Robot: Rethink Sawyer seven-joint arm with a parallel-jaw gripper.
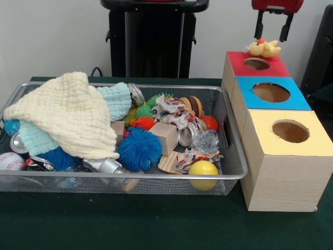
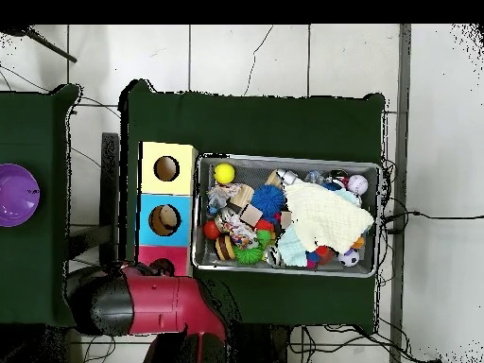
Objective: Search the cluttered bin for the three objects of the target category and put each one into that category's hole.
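A small yellow plush duck (image 1: 264,48) lies on the far edge of the red box top (image 1: 278,67), just behind its round hole (image 1: 256,63). My gripper (image 1: 270,38) hangs directly above the duck, open, its two black fingers apart and holding nothing. In the overhead view the red arm (image 2: 151,302) covers most of the red box (image 2: 151,255) and hides the gripper. The wire mesh bin (image 1: 235,176) beside the boxes holds a cream cloth (image 1: 67,114), a blue spiky ball (image 1: 139,148), a yellow ball (image 1: 203,174), wooden blocks (image 1: 166,136) and several other toys.
A blue-topped box (image 1: 297,100) and a yellow-topped box (image 1: 315,148), each with a round hole, stand in a row with the red one. A baseball (image 1: 10,161) lies in the bin's left corner. A purple bowl (image 2: 17,194) sits on a separate table.
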